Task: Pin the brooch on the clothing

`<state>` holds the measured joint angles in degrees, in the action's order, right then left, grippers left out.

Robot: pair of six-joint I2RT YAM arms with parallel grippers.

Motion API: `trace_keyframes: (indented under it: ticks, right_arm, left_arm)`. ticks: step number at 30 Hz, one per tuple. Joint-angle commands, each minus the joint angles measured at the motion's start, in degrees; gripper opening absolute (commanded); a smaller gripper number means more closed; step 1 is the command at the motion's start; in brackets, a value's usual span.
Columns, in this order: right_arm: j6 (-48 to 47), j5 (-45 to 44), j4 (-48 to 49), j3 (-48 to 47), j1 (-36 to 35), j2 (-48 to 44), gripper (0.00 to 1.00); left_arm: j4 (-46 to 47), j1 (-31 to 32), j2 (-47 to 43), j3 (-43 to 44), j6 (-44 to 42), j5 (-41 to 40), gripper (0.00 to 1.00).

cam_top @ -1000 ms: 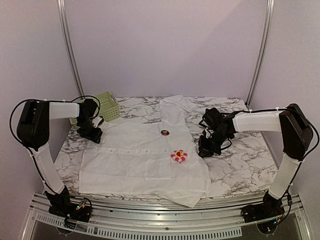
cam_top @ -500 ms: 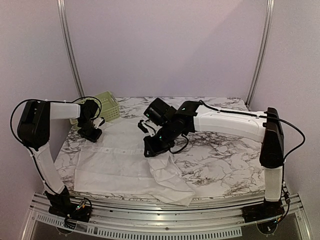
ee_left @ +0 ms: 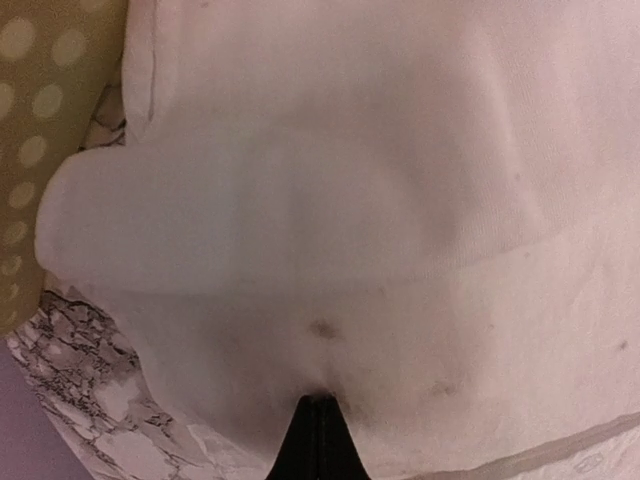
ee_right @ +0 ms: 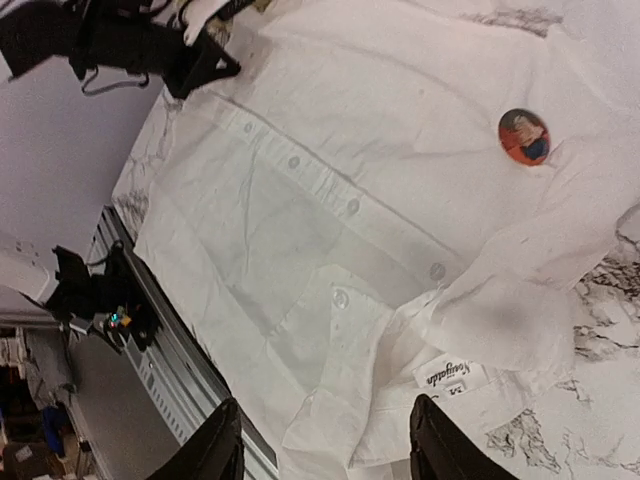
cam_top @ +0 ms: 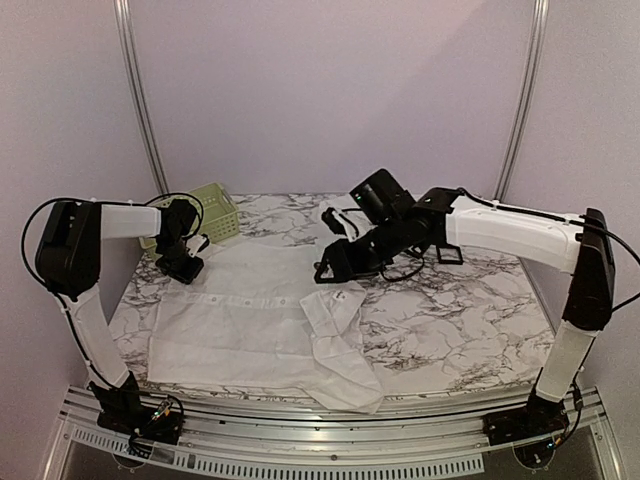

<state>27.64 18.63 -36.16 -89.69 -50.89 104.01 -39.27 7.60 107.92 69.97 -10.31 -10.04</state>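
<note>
While your left claw [cam_top: 184, 268] sits pinched shut on the far-left corner of the shirt [cam_top: 230, 320], the right claw [ee_right: 330, 445] hangs above the cloth, fingers apart, nothing between them. Step looks like folding the shirt's right end over. Shirt lies along the table [cam_top: 460, 330], button row [ee_right: 350, 205] running left to right. Collar end [cam_top: 335, 310], on the right arm's side, is folded back on itself with the neck label [ee_right: 445, 375] showing. Brooch [ee_right: 524, 136], round, lies face up near that end, pinned or loose, hard to tell. Next you'd want the right claw down on the fold to draw it further over, left holding
</note>
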Motion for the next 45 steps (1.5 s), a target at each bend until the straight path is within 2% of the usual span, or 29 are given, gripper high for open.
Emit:
trace_keyframes:
  ticks: [1,3,7,10,12,13,15,18,20,22,25,28,30,34,37,41,42,45]
  right_arm:
    - [12.9,-3.5,10.4,8.2,7.8,-7.4,0.53]
    - [19.7,-2.7,9.2,10.4,10.7,-6.4,0.52]
    - [24.0,-1.4,3.0,10.2,12.5,-2.1,0.63]
    - [23.3,-4.0,-0.3,10.3,12.7,1.3,0.63]
    - [21.6,-4.4,-0.4,10.8,12.7,2.4,0.57]
    - [21.2,-3.9,-0.1,11.4,12.7,2.7,0.53]
    - [21.3,-0.9,2.5,13.8,12.8,2.8,0.52]
    - [23.4,5.1,11.1,18.8,12.9,1.6,0.6]
    - [25.3,8.2,17.4,21.4,12.9,1.5,0.62]
    - [26.5,8.6,20.7,22.0,12.9,3.0,0.57]
    - [26.7,9.3,23.0,21.3,13.2,5.3,0.44]
    - [25.2,8.9,23.9,21.4,13.5,5.8,0.41]
    - [24.8,9.3,25.4,22.4,14.4,5.5,0.41]
    - [23.8,10.5,25.3,21.8,15.5,7.3,0.47]
    - [21.3,16.0,30.4,20.9,15.6,9.0,0.51]
    - [18.0,21.5,31.3,17.5,15.6,11.6,0.49]
    - [17.8,22.4,31.4,17.3,15.5,12.2,0.47]
    - [17.9,22.6,31.6,17.9,15.6,11.8,0.29]
  left_arm:
    - [-0.6,-0.4,2.9,-2.4,-0.9,-0.9,0.0]
    - [-0.6,-0.3,2.7,-2.6,-1.1,-1.1,0.0]
    - [-0.3,-0.3,2.4,-3.1,-1.1,-1.3,0.0]
    - [-0.2,-0.3,2.4,-3.4,-0.8,-1.0,0.0]
    - [-0.4,-0.3,2.4,-3.4,-0.6,-0.8,0.0]
    - [-0.5,-0.3,2.4,-3.4,-0.6,-0.8,0.0]
    - [-0.4,-0.3,2.1,-3.6,-0.7,-1.0,0.0]
    - [-0.3,-0.3,2.1,-3.9,-0.7,-1.2,0.0]
    - [-0.3,-0.3,2.4,-3.8,-0.5,-1.2,0.0]
    - [-0.3,-0.3,2.6,-3.5,-0.3,-1.2,0.0]
    - [-0.5,-0.3,2.5,-3.1,-0.2,-1.1,0.0]
    - [-0.3,-0.4,2.2,-3.5,-0.6,-1.5,0.0]
    - [-0.1,-0.3,2.2,-4.0,-0.6,-1.6,0.0]
    - [-0.1,-0.3,2.6,-4.0,0.0,-1.3,0.0]
    - [0.1,-0.3,2.5,-3.9,0.0,-1.3,0.0]
    - [-0.1,-0.3,2.6,-3.8,-0.2,-1.8,0.0]
    - [-0.1,-0.4,2.6,-3.8,-0.3,-1.9,0.0]
    - [0.0,-0.3,2.4,-4.0,-0.3,-1.9,0.0]
